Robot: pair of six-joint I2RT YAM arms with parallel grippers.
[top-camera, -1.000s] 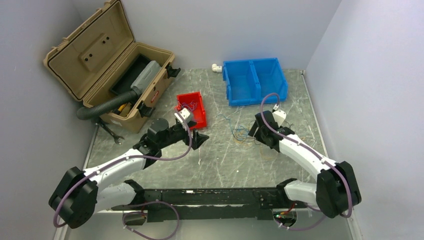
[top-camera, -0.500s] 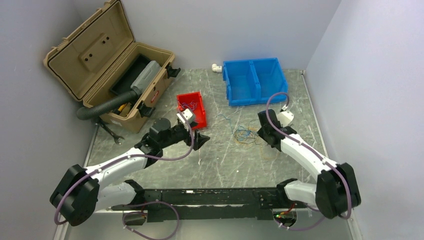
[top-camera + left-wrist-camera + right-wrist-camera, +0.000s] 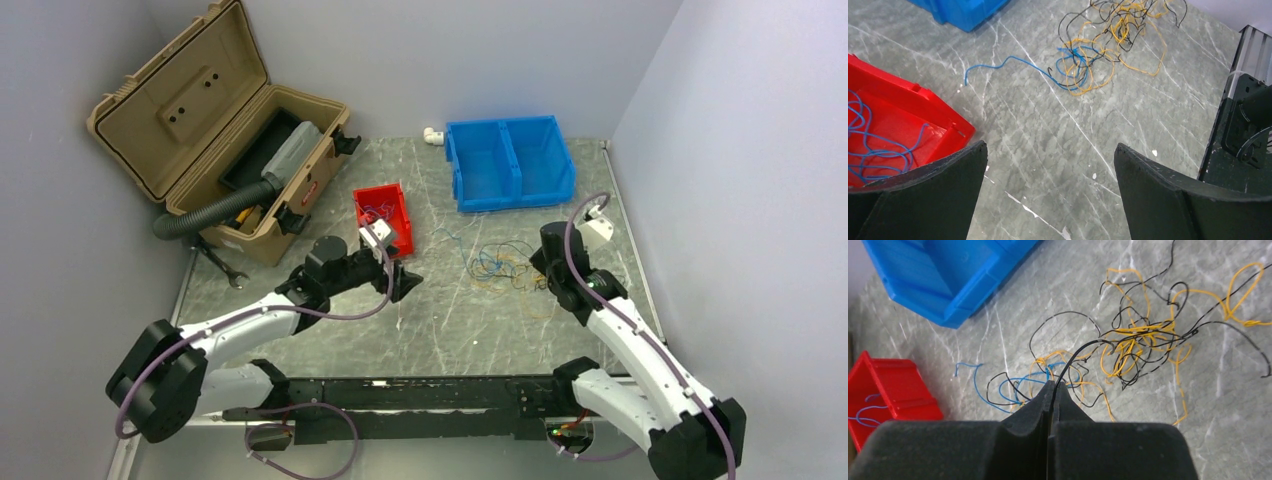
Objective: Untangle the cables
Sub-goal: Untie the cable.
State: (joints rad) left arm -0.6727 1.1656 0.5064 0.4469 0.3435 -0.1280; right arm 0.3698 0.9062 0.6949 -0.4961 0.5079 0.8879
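The cables (image 3: 503, 262) lie in a loose blue, orange and black tangle on the table (image 3: 440, 320), with the right gripper (image 3: 1052, 390) clamped on 1 black wire (image 3: 1083, 347) from it. The left gripper (image 3: 1049, 147) hovers spread wide and empty beside the red bin (image 3: 923, 97), whose blue strands (image 3: 878, 145) are partly cut off at the frame edge.

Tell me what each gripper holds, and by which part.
The right gripper is shut on one black cable, pinched near its end; the rest arcs into the tangle. The left gripper is open, holding nothing.
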